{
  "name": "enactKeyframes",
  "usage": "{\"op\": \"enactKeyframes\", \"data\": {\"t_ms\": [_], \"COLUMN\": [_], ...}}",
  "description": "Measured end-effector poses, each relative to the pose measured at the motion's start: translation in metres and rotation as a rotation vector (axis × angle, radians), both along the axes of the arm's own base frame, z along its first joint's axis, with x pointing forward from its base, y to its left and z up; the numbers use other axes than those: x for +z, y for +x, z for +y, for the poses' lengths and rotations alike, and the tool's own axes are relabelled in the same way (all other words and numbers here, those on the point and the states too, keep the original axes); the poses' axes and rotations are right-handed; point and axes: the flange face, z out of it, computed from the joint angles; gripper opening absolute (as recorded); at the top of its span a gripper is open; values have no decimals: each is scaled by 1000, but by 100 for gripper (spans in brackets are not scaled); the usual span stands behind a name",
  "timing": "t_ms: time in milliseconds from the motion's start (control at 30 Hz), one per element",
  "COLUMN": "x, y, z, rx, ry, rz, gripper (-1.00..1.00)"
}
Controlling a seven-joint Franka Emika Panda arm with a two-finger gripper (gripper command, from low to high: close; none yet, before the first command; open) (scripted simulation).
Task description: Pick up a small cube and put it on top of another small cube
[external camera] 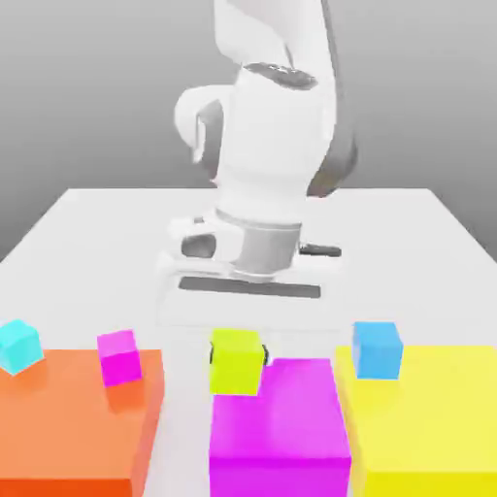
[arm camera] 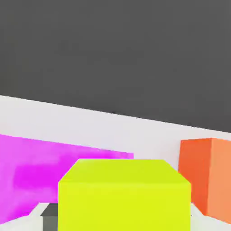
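End effector (external camera: pixel 237 355) pinches the small cube (external camera: pixel 236 361) between its fingers; cube hangs above table (external camera: pixel 97 223).

Nothing here can be read: no lettering, numbers, labels or brand marks anywhere I look. The small lime cube (external camera: pixel 235 361) has plain, unmarked faces, and so do the big magenta block (external camera: pixel 280 427) just beside it, the orange block (external camera: pixel 73 417) and the yellow block (external camera: pixel 427 417).
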Motion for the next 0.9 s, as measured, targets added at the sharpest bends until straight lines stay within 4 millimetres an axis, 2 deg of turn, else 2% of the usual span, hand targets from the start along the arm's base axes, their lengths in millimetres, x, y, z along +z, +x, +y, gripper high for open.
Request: {"op": "enactKeyframes", "data": {"t_ms": [133, 200, 300, 367, 500, 533, 700, 733, 800, 900], "x": [10, 14, 21, 19, -25, -35, -35, -40, -27, 8], "y": [-28, -52, -98, -108, -108, -109, -109, -110, -109, -109], "z": [-109, -158, -225, -235, -235, -236, -236, -236, -236, -236], "rx": [-140, -202, -291, -269, -250, -252, -252, -253, -251, -251], "ry": [41, 74, 132, 160, 169, 167, 168, 166, 167, 167], "rz": [50, 68, 81, 81, 81, 82, 82, 83, 81, 82], "gripper": [-100, -100, -100, -100, -100, 100, 100, 100, 100, 100]}}
